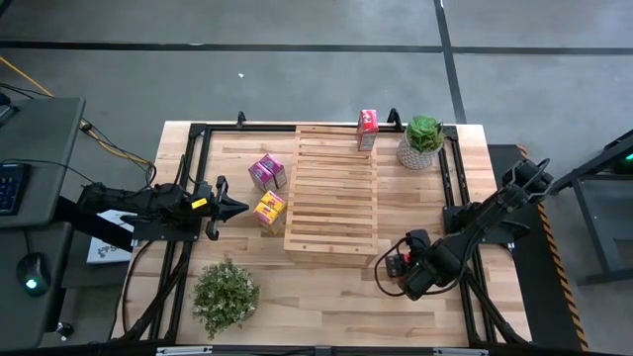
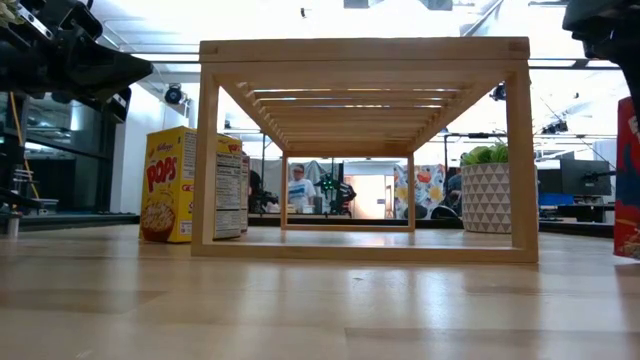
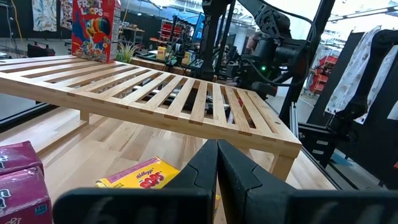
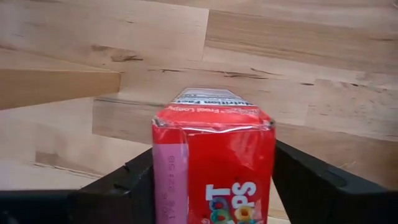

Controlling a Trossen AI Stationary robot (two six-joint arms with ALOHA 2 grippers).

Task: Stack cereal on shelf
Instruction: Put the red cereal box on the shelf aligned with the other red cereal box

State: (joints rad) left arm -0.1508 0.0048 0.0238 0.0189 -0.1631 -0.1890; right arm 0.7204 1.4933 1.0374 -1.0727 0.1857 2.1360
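Slippage worries me: my right gripper (image 4: 211,186), at five o'clock off the shelf (image 1: 331,188), is clasping a red cereal box (image 4: 214,162) whose glossy sides could twist free; left gripper (image 1: 237,207) clenched empty.

A red cereal box (image 4: 214,171) stands between the two dark fingers (image 4: 121,186) of the right gripper (image 4: 214,186), one finger at each side wall. The box's top flap faces the camera; its left edge carries a pink strip, and coloured lettering shows on the front. Beyond it lies the plank worktop (image 4: 298,43). A pale wooden rail (image 4: 56,87) crosses at one side.
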